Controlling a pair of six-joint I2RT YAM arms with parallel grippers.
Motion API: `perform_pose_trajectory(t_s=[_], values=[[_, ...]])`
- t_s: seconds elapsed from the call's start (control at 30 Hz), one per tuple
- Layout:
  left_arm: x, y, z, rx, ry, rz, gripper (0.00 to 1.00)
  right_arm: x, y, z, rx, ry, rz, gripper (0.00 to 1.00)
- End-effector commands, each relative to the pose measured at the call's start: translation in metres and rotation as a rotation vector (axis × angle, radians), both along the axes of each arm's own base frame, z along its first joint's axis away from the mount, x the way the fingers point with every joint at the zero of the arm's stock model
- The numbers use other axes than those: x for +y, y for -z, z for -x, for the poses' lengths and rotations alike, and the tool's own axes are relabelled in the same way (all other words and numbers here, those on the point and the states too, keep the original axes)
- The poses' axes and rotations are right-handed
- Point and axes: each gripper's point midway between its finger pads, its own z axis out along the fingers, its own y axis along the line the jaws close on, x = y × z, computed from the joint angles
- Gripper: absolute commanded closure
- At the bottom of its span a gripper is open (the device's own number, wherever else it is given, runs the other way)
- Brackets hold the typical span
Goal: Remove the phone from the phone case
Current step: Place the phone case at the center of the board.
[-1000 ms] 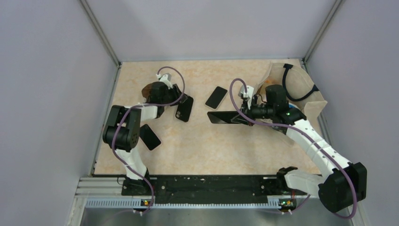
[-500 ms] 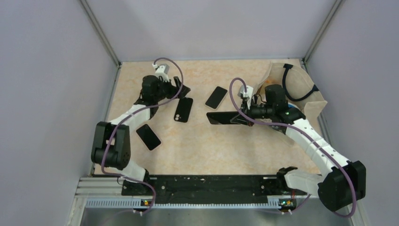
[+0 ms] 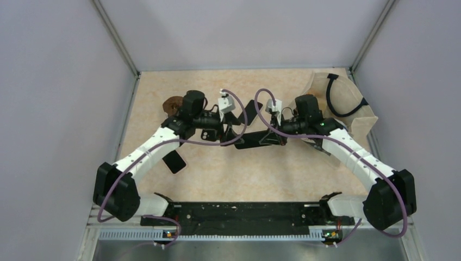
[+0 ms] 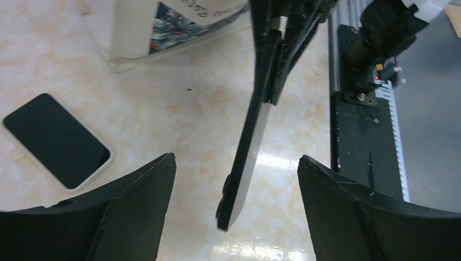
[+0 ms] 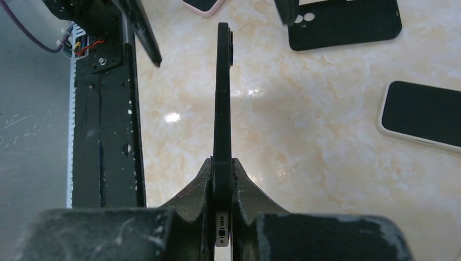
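My right gripper is shut on the phone case, a black case with the phone in it, held edge-up above the table. The phone's pale bottom edge with its port shows between the fingers. From above, the cased phone sticks out leftward from the right gripper. My left gripper is open, and its fingers stand on either side of the phone case's free end without touching it. The left gripper faces the right one at mid-table.
An empty black case and a white-edged phone lie on the table. Another dark phone lies near the left arm. A paper bag with a black cord stands at the right. The black rail runs along the near edge.
The left gripper let go of the empty black case, opened wide and swung right to the free end of the held phone. The right gripper shifted slightly left, still shut.
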Motion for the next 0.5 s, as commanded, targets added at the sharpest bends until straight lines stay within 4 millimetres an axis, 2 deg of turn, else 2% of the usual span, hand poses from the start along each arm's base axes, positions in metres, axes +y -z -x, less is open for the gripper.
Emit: perform_pose_trajectory(t_s=[0.0, 0.27, 0.47], values=[[-0.011, 0.004, 0.021, -0.012, 0.122, -0.045, 0.14, 0.017, -0.034, 0.001, -0.105, -0.089, -0.068, 1.00], [-0.036, 0.021, 0.027, 0.066, 0.192, -0.070, 0.23, 0.019, -0.034, 0.006, -0.108, -0.108, -0.072, 1.00], [-0.050, 0.026, 0.029, 0.125, 0.230, -0.076, 0.40, 0.021, -0.030, 0.007, -0.097, -0.120, -0.070, 1.00]])
